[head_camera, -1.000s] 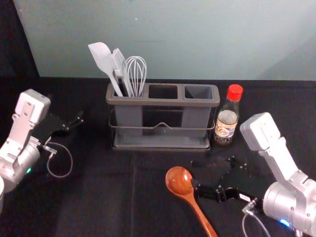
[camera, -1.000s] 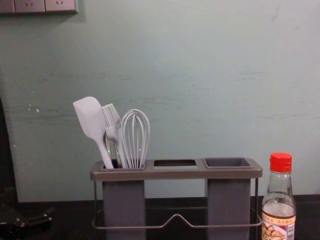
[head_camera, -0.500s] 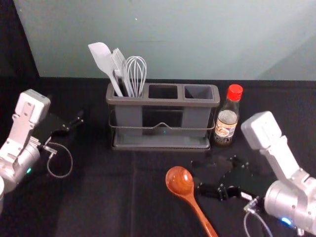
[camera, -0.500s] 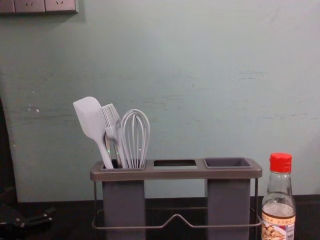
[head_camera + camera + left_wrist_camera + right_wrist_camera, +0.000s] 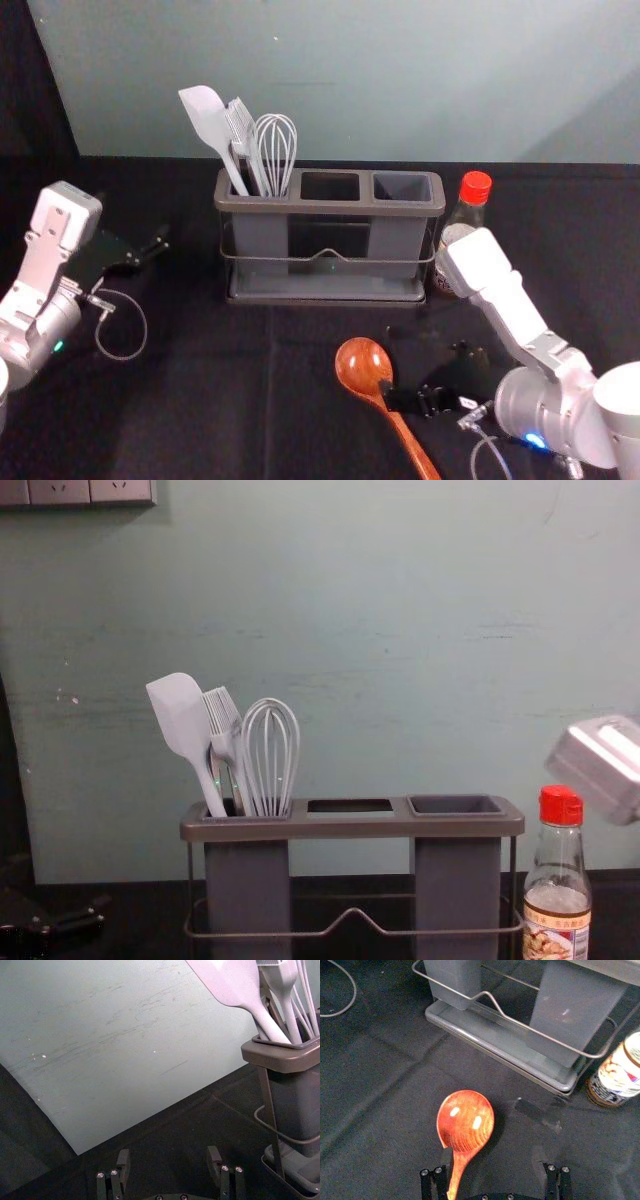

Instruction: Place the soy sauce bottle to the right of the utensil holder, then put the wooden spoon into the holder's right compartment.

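My right gripper [image 5: 422,370] is spread open at the wooden spoon [image 5: 362,362], one finger overlapping its neck; I can't tell whether they touch. It has shifted left since the earlier frame, and my arm now partly covers the soy sauce bottle [image 5: 475,187] in the head view. The bottle stands upright just right of the utensil holder [image 5: 330,207], whose left compartment [image 5: 247,890] holds a spatula [image 5: 205,110], a brush [image 5: 241,125] and a whisk [image 5: 276,150]. The spoon lies in front of the holder, glossy reddish-brown, bowl toward it. My left gripper [image 5: 150,250] idles at left, fingers apart.
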{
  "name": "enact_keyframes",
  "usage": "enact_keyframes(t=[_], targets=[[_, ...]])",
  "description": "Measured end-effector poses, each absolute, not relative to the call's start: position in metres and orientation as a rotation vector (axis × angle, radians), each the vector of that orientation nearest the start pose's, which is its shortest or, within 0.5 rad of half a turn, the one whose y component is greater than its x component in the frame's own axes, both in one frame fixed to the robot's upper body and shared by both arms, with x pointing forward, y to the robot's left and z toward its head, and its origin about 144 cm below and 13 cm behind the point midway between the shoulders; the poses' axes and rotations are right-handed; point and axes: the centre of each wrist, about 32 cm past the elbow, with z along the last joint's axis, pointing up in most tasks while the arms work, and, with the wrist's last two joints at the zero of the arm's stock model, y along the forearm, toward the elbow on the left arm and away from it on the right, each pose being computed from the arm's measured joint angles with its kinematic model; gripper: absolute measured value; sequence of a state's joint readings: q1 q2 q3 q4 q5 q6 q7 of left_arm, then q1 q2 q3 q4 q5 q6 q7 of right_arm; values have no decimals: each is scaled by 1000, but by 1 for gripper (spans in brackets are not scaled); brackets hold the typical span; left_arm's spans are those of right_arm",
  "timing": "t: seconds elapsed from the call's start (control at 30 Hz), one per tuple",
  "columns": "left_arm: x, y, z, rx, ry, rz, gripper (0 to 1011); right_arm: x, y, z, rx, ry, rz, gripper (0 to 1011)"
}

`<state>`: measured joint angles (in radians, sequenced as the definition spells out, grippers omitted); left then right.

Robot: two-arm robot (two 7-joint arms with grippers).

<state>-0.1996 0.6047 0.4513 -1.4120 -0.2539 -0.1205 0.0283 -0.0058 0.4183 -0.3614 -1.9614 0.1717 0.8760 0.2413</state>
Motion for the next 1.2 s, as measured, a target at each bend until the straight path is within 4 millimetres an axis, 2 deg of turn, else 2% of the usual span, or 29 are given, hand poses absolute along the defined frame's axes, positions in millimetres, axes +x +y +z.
enact_keyframes(t=[0.6, 1.2], targets=[[489, 310, 1140, 304, -285, 1248, 1005, 439, -159, 1220, -698, 307, -931, 1003], [489, 310, 1140, 304, -285, 1248, 1005, 449, -148, 1215, -704, 321, -935, 1003]])
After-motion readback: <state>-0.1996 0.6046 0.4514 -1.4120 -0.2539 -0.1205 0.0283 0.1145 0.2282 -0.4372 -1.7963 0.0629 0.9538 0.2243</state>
